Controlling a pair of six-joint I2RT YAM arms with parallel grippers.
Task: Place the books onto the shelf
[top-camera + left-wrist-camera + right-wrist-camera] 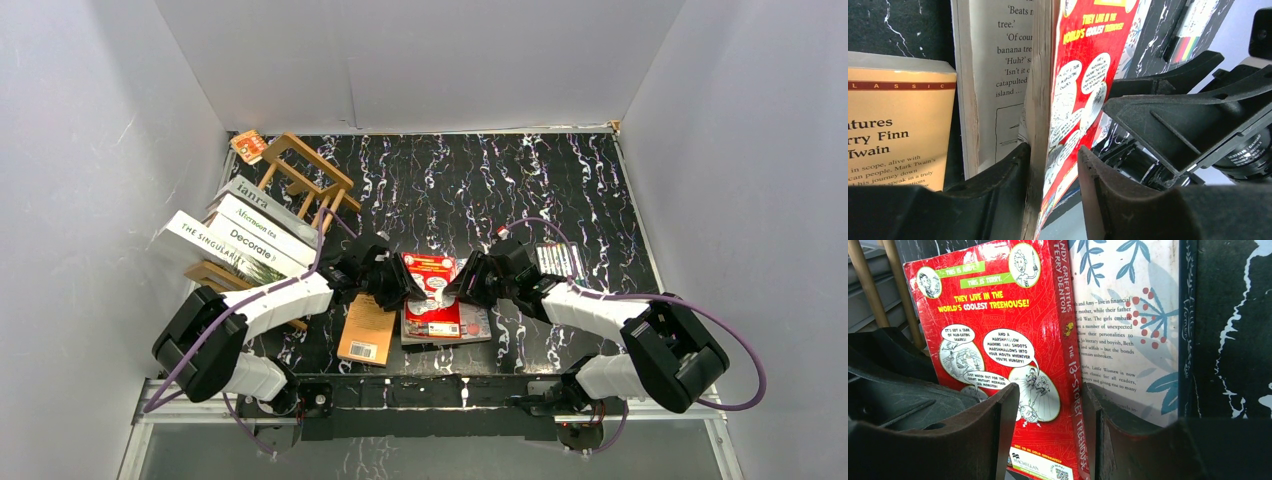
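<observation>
Bright overhead light is cast evenly; glare is shown on the glossy red illustrated book (998, 270); black plastic fingers (1128, 200) are blurred.

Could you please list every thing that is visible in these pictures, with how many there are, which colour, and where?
wooden shelf: one, light brown, far left of the table
shelved books: four, white and grey, resting on the shelf
red book: one, red, centre, raised between both claws
Little Women book: one, white with blue leaves, right next to the red book
orange paperback: one, orange, flat, left of the red book
marker pack: one, multicoloured, right of centre
small card: one, orange, far-left corner
table: one, black with white veins
left claw: one, black, fingers either side of the red book's pages
right claw: one, black, at the red book's spine
</observation>
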